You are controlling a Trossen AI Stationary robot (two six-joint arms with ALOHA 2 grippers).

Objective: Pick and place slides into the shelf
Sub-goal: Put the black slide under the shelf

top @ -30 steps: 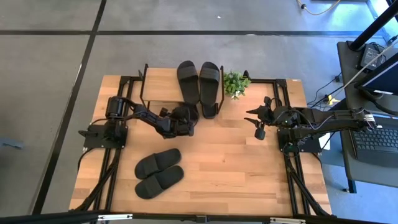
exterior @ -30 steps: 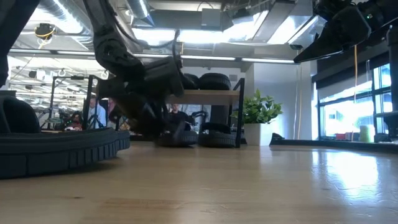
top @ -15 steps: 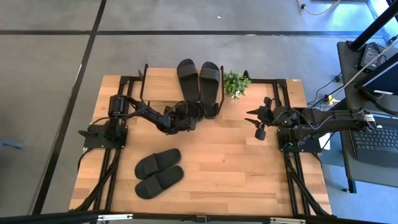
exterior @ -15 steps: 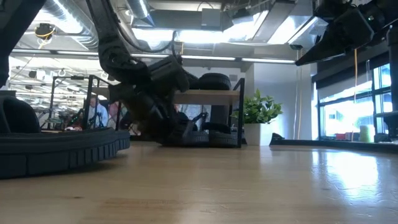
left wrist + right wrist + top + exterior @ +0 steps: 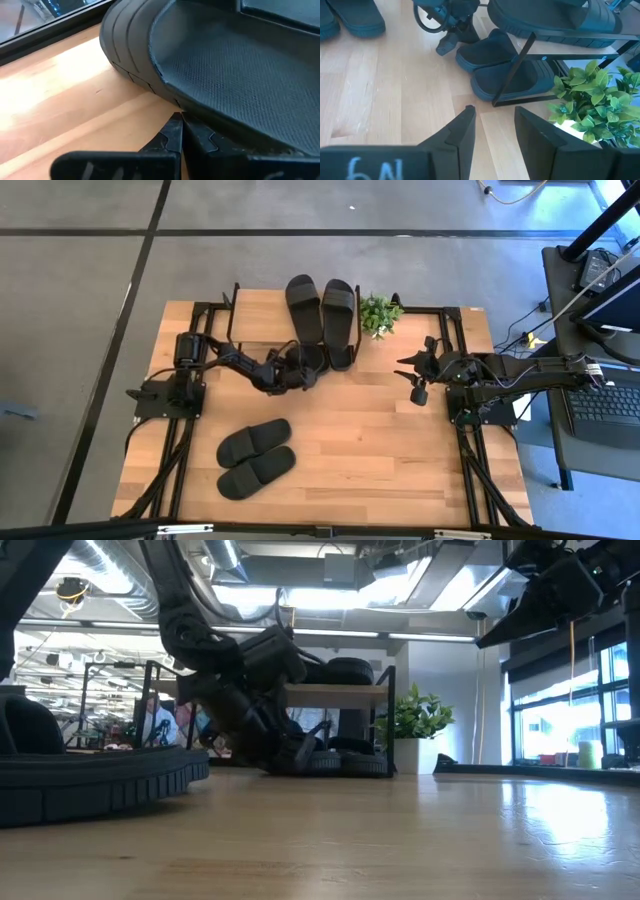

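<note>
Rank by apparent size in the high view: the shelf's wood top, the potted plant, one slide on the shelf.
1. shelf wood top
2. slide on the shelf
3. potted plant

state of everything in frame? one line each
Left gripper: shut, tips against the heel of a lower-tier slide.
Right gripper: open, empty, above the table's right side.
Shelf: upright at the table's far edge.
Top pair: lying on the shelf top.
Lower pair: side by side under the shelf, heels sticking out.
Front pair: flat on the table, unshelved.
Plant: upright.
</note>
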